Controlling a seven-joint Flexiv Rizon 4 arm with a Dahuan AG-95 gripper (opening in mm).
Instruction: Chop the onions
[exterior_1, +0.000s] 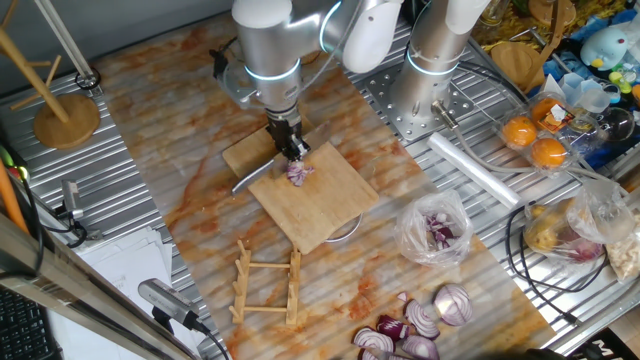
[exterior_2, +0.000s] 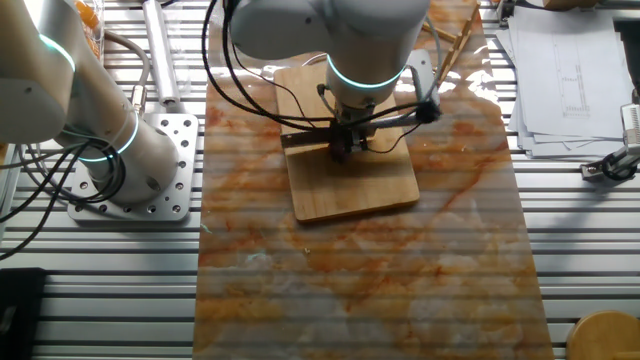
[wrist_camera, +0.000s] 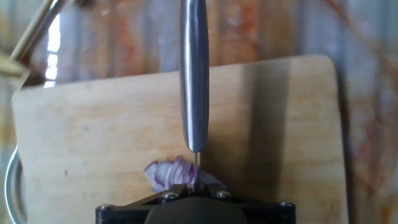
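Observation:
A small heap of purple-white onions (exterior_1: 298, 173) lies near the middle of the bamboo cutting board (exterior_1: 320, 205). My gripper (exterior_1: 290, 148) stands right over it, shut on a knife whose grey steel handle (exterior_1: 250, 179) sticks out to the left. In the hand view the handle (wrist_camera: 194, 74) runs straight up the frame. Its thin blade edge comes down at the onions (wrist_camera: 166, 175), just in front of the gripper (wrist_camera: 196, 186). Whether the blade touches them cannot be told. In the other fixed view the gripper (exterior_2: 345, 148) hides the onions, and the knife (exterior_2: 303, 138) lies across the board (exterior_2: 350, 190).
A wooden rack (exterior_1: 266, 287) lies in front of the board. To the right sit a clear bag of onion pieces (exterior_1: 436, 230), bigger onion halves (exterior_1: 420, 325), a plastic roll (exterior_1: 486, 176) and oranges (exterior_1: 535, 140). A second arm's base (exterior_1: 428, 95) stands behind; a wooden stand (exterior_1: 66, 117) is far left.

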